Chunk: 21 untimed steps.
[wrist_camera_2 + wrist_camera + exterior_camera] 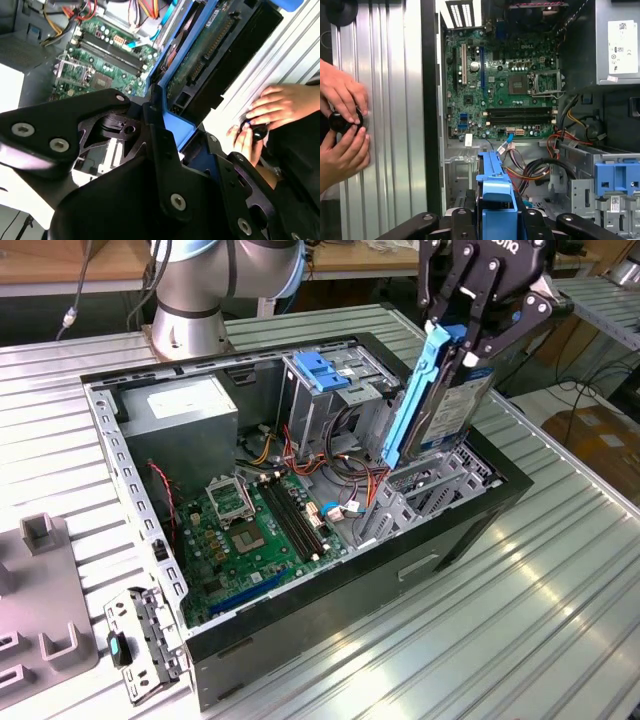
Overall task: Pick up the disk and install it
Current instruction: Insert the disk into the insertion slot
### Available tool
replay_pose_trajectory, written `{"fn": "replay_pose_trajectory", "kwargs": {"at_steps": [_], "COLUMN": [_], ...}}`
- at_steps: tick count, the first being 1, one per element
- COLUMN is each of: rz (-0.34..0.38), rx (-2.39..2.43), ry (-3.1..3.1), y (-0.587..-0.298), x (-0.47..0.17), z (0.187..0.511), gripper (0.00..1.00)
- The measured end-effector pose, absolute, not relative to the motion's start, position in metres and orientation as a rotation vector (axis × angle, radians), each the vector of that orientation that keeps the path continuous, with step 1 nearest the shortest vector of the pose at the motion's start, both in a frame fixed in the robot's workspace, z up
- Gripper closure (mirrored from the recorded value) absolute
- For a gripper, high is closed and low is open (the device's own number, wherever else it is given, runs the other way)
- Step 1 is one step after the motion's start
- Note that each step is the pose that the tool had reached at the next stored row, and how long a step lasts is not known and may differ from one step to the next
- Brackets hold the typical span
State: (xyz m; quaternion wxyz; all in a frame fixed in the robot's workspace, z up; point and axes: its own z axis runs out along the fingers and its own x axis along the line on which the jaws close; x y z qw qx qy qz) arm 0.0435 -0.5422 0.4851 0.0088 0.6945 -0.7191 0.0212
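The disk [440, 400], a black-silver drive with blue side rails, hangs tilted on end above the open computer case [130, 490], over the grey drive bay at the case's front corner on the exterior view's right. My gripper [478, 320] is shut on the disk's upper end, its black fingers [445, 290] clamping the blue rail. In the second wrist view the disk [215, 55] shows its circuit-board underside and connector, reaching away from the gripper. In the first wrist view its blue rail [495, 190] points down toward the case.
Inside the case lie a green motherboard [250, 530], a grey power supply box [180, 420] and a drive cage with a blue latch [320, 370]. Loose cables [340, 480] run between them. A person's hands [342, 125] hold a black knob on the ribbed table beside the case.
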Motion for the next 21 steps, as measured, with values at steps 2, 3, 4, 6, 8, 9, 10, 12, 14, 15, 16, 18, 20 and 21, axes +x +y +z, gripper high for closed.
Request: {"fn": "replay_pose_trajectory", "kwargs": {"at_steps": [2, 3, 4, 6, 8, 9, 10, 12, 14, 15, 16, 18, 20, 21], "rz": [0.066, 0.066, 0.066, 0.064, 0.063, 0.062, 0.061, 0.061, 0.062, 0.061, 0.061, 0.061, 0.061, 0.061], "rx": [2.170, 2.170, 2.170, 2.173, 2.177, 2.179, 2.181, 2.204, 2.225, 2.228, 2.228, 2.229, 2.229, 2.229], "ry": [-2.247, -2.247, -2.246, -2.246, -2.242, -2.241, -2.240, -2.218, -2.198, -2.196, -2.195, -2.195, -2.195, -2.195], "y": [-0.542, -0.542, -0.542, -0.543, -0.545, -0.546, -0.547, -0.547, -0.547, -0.547, -0.549, -0.551, -0.551, -0.551], "x": [0.055, 0.058, 0.061, 0.063, 0.065, 0.065, 0.065, 0.065, 0.065, 0.064, 0.064, 0.064, 0.064, 0.063], "z": [0.484, 0.484, 0.484, 0.484, 0.481, 0.480, 0.479, 0.477, 0.476, 0.475, 0.475, 0.473, 0.472, 0.471], "gripper": [0.63, 0.63, 0.63, 0.63, 0.63, 0.63, 0.63, 0.63, 0.63, 0.63, 0.63, 0.63, 0.63, 0.63]}}
